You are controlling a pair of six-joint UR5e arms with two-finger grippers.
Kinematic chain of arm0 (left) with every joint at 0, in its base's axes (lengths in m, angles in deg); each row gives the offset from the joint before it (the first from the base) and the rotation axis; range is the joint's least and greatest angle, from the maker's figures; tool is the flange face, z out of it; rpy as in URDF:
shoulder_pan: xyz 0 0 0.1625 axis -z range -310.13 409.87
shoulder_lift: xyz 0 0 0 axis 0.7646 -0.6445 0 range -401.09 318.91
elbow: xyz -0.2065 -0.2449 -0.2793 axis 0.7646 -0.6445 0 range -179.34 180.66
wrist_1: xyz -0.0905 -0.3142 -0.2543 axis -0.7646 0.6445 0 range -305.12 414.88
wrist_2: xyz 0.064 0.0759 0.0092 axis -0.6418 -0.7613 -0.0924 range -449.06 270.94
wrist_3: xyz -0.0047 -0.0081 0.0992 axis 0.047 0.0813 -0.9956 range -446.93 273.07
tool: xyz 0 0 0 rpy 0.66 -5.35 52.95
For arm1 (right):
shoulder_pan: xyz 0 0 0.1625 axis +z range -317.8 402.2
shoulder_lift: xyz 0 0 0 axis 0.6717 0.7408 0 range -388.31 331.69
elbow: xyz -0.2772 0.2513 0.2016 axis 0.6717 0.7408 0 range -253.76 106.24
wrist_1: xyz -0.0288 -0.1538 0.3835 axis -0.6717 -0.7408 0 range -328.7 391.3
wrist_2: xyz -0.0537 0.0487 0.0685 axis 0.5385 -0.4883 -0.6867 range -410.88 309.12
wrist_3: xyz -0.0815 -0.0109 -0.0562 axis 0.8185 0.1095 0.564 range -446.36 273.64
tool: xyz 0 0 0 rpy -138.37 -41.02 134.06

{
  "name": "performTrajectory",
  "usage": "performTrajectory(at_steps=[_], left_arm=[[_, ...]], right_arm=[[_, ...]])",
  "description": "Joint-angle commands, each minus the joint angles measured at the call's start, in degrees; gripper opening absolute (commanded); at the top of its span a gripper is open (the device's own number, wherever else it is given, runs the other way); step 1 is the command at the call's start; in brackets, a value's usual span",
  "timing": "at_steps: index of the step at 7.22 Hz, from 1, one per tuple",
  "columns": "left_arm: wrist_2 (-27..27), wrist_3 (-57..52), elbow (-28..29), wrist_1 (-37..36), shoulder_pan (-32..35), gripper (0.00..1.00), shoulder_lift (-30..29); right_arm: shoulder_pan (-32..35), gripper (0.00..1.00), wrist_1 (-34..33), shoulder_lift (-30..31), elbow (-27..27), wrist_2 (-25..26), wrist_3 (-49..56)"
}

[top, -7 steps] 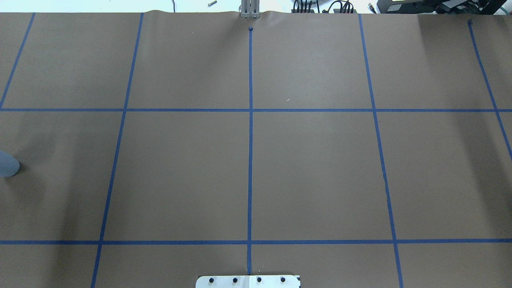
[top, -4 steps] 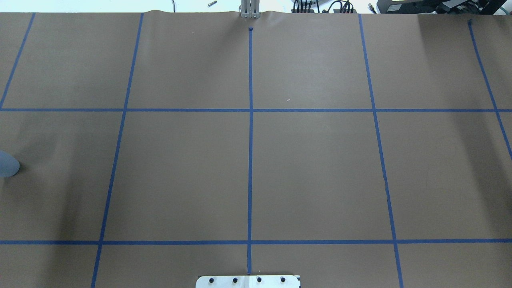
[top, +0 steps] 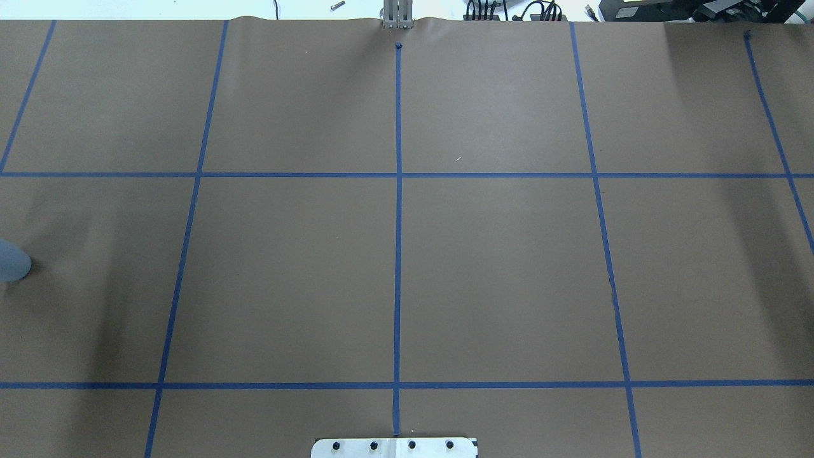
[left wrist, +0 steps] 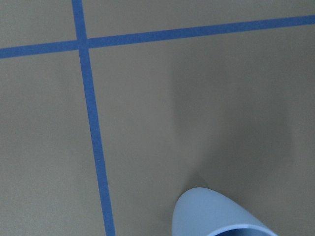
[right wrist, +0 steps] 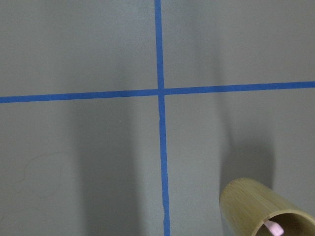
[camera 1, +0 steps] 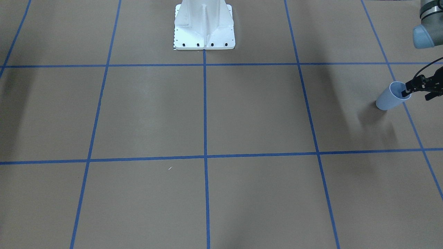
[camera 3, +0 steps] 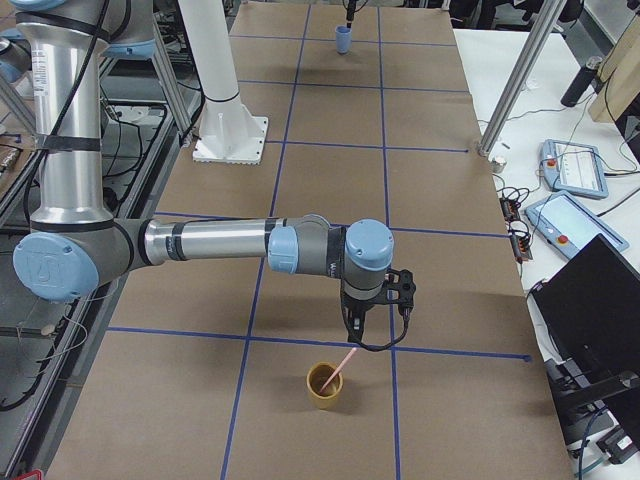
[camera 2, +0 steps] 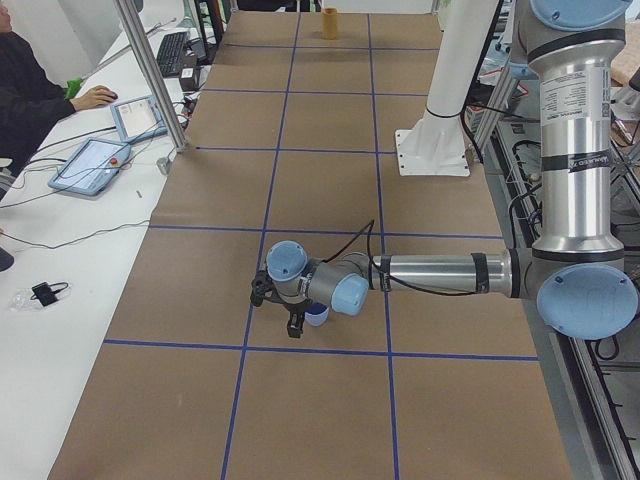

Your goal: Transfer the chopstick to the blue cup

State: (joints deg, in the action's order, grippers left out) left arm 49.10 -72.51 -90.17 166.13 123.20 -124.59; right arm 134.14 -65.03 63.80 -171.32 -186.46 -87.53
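The pale blue cup [camera 1: 389, 98] stands upright at the table's end on my left side. It also shows in the overhead view [top: 11, 261], the exterior left view [camera 2: 317, 315] and the left wrist view [left wrist: 221, 219]. My left gripper [camera 1: 412, 90] hangs right over its rim, and it is open. A pink chopstick [camera 3: 345, 362] leans out of a tan bamboo cup [camera 3: 323, 387], also in the right wrist view [right wrist: 261, 209]. My right gripper [camera 3: 353, 322] hovers just above the stick's upper end. It is open.
The table is brown paper with a blue tape grid [top: 399, 175]. The white robot base [camera 1: 204, 26] stands at the near middle edge. An operator with tablets [camera 2: 90, 160] sits along the far side of the table.
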Motion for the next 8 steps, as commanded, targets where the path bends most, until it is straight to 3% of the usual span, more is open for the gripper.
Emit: performTrajectory(at_steps=[1,2,3,4,7,8], left_arm=[[0.1,0.0,1.3,-0.1,-1.5,0.98,0.0],[0.1,0.1,1.4,-0.1,-2.0,0.69,0.0],[0.1,0.3,1.4,-0.2,-2.0,0.22,0.0],[0.2,0.3,1.4,-0.3,-2.0,0.0,0.0],[5.1,5.5,-0.8,-1.5,-1.9,0.0,-2.3],[5.1,5.5,-1.0,-7.3,-1.4,0.0,-6.9]], right_arm=[[-0.2,1.0,-0.1,0.0,0.0,0.0,0.0],[-0.2,1.0,0.0,0.0,0.0,0.0,0.0],[-0.2,1.0,-0.1,-0.1,0.0,0.0,0.0],[-0.2,1.0,0.0,-0.1,0.0,0.0,0.0],[-0.2,1.0,-0.1,-0.1,-0.2,-0.1,0.1],[-0.4,1.0,-0.1,-0.2,-0.4,-0.1,0.1]])
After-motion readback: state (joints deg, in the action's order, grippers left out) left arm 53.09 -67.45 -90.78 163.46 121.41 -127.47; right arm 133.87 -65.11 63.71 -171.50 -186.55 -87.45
